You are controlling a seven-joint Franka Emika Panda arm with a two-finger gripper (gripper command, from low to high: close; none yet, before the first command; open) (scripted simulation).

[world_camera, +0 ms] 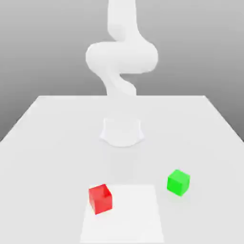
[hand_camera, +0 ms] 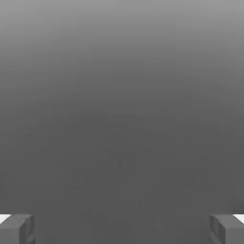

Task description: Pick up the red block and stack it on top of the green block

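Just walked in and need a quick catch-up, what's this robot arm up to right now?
Nothing is being handled yet. The white arm stands at the back of the table, its claw open and empty. The red block and green block sit apart on the table, red toward the exterior view's left, so the stacking hasn't started.

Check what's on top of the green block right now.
Nothing. The green block has a bare top face and sits alone on the table. The red block rests apart, toward the exterior view's left. The green block's underside is hidden.
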